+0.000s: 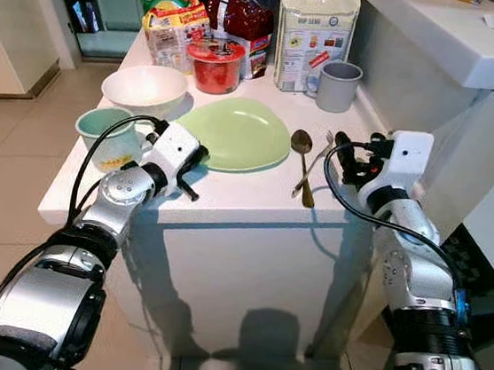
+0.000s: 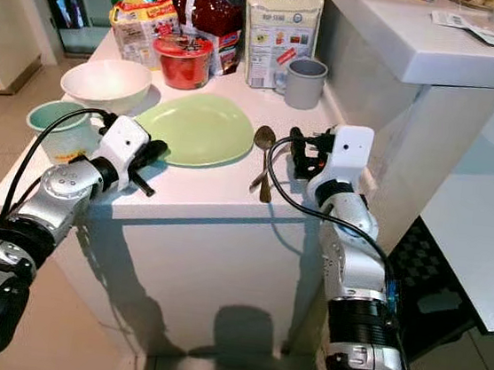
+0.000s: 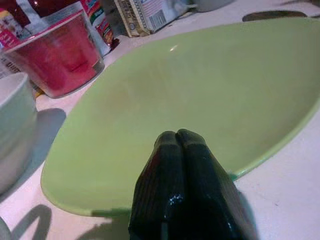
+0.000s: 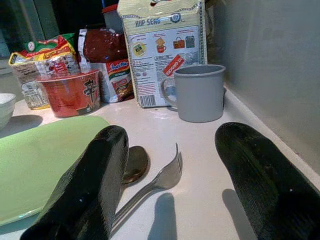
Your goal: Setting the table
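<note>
Nearest to us, the left gripper (image 3: 182, 137) hovers at the near edge of the white table (image 1: 228, 196), its fingers pressed together with nothing between them, their tips just over the near left rim of the green plate (image 1: 235, 132). On the right, the right gripper (image 4: 170, 165) hangs with its fingers spread wide apart and empty, low over the table just right of the fork (image 4: 155, 182) and spoon (image 1: 302, 156), which lie crossed just right of the plate.

We judge the step in hand to be arranging the cutlery beside the plate. To do it well, we would lower the spread fingers squarely over one handle only, close gently, and keep clear of the plate's rim so it does not slide.

Farther left stand a pale blue cup (image 1: 110, 134) and a white bowl (image 1: 144, 88). Farthest back we see a red noodle cup (image 1: 216, 64), a grey mug (image 1: 339, 86), and food packets (image 1: 316, 32).
</note>
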